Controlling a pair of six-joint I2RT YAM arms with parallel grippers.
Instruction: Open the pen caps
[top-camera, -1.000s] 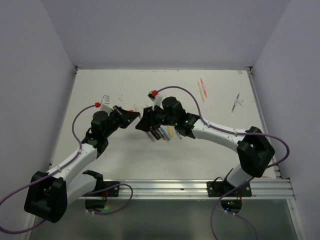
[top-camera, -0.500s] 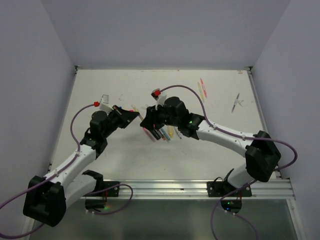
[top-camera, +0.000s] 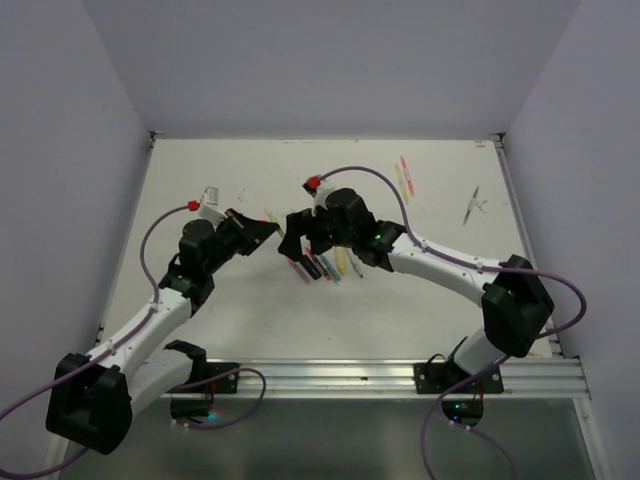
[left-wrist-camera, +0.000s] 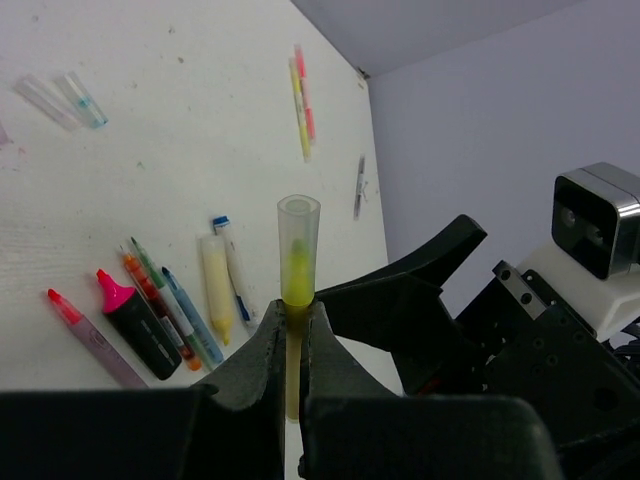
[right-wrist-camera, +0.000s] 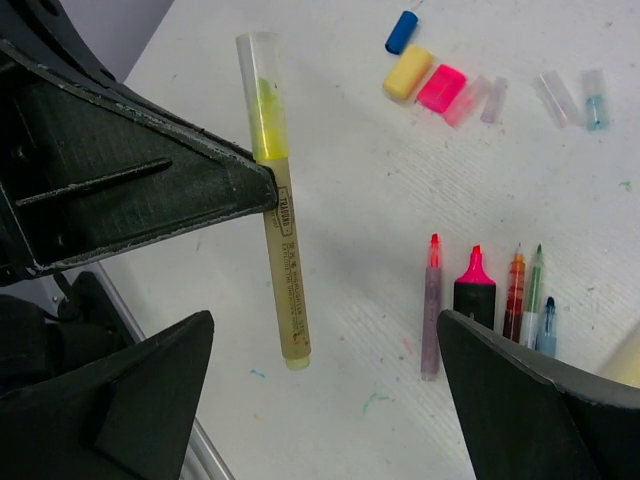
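My left fingers (left-wrist-camera: 262, 355) are clamped on the barrel of a yellow pen (right-wrist-camera: 283, 270). They hold it clear of the tabletop (right-wrist-camera: 380, 230), with its cap (left-wrist-camera: 298, 235) sticking out well past their tips. My right fingers (right-wrist-camera: 530, 400) are spread wide and hold nothing.

Over the last second the right wrist has swung a little and edged away from the left fingers, which have barely moved. I read that as lining up on the cap. In the right wrist view the pen sits framed in the gap between the right fingers but beyond their tips, so nothing touches the cap yet. This cap is still on, and the pull has not begun.

The cap is a pale, clear tube with the yellow tip showing through it, seated squarely on the barrel. It looks slick and narrow, so I would expect it to need a centred pinch.

Beyond the right fingers, a row of uncapped pens (right-wrist-camera: 480, 300) lies on the tabletop. Past them lie loose caps (right-wrist-camera: 425, 80) in blue, yellow and pink.
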